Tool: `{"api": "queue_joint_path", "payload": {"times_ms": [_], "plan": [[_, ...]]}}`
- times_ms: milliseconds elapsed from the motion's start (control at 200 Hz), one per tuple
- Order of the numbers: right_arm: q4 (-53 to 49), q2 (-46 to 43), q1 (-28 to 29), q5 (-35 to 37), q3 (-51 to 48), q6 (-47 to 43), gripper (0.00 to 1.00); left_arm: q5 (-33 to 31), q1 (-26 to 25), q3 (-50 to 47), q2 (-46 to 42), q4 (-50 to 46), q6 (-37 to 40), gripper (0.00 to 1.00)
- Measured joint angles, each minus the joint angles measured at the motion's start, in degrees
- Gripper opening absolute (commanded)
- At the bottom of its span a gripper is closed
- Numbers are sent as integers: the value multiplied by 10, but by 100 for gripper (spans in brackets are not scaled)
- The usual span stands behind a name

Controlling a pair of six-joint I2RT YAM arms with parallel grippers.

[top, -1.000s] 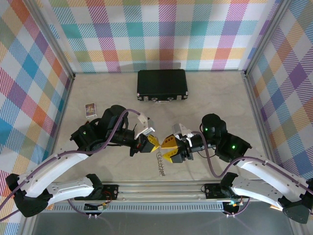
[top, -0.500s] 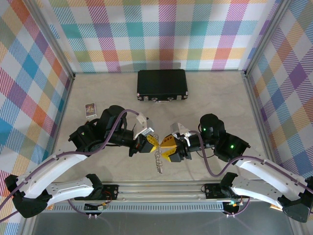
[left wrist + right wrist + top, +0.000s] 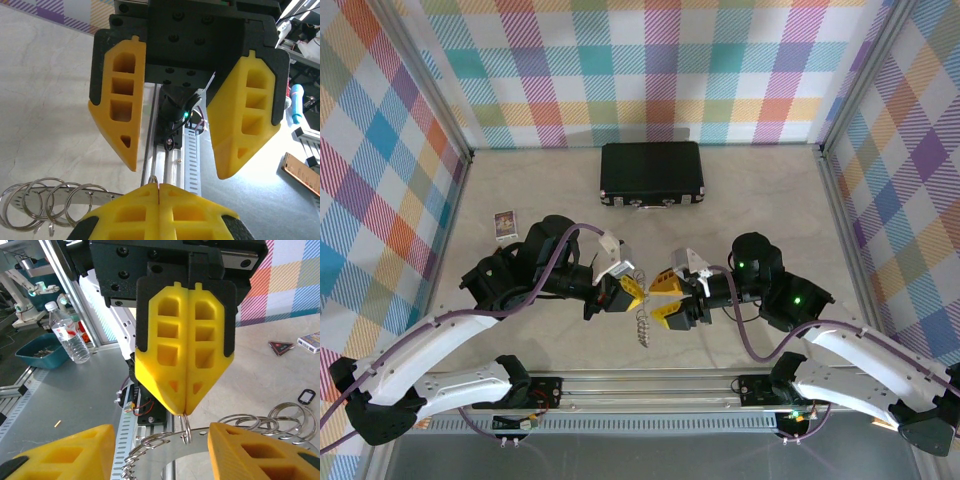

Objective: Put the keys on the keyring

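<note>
My left gripper [image 3: 630, 291] is shut on the keyring [image 3: 185, 429], a thin oval loop pinched at its fingertips [image 3: 176, 399]. The keys [image 3: 642, 326], a silvery curved strip strung with several rings, hang from that loop above the table's front edge. In the left wrist view the keyring [image 3: 152, 179] peeps out above the closed left gripper [image 3: 158, 186], and the keys [image 3: 50, 200] trail off to the left. My right gripper [image 3: 663, 296] faces the left one, open, its yellow fingers [image 3: 65, 452] either side of the keys [image 3: 200, 437] without touching them.
A black case [image 3: 651, 172] lies at the back of the table. A small card deck [image 3: 504, 222] sits at the left. The aluminium rail [image 3: 650, 385] runs along the front edge just below the keys. A water bottle [image 3: 67, 332] stands beyond the table.
The right gripper has opened a little further. The bunch hangs from the loop in the left gripper and has swung slightly left.
</note>
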Motion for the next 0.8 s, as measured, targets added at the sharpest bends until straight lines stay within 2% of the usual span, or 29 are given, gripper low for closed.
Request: {"api": "queue_joint_path", "payload": {"times_ms": [120, 335, 620, 650, 735, 800], "plan": [[0, 10, 0, 4, 0, 0, 50, 0, -1, 0, 0, 0, 0, 0], [5, 26, 0, 5, 0, 0, 34, 4, -1, 0, 0, 0, 0, 0], [12, 40, 0, -10, 0, 1, 0, 2, -2, 0, 0, 0, 0, 0], [12, 40, 0, -10, 0, 2, 0, 2, -2, 0, 0, 0, -1, 0], [13, 40, 0, -15, 0, -1, 0, 2, -2, -3, -4, 6, -6, 14], [16, 39, 0, -16, 0, -1, 0, 2, -2, -19, -15, 29, -16, 22]]}}
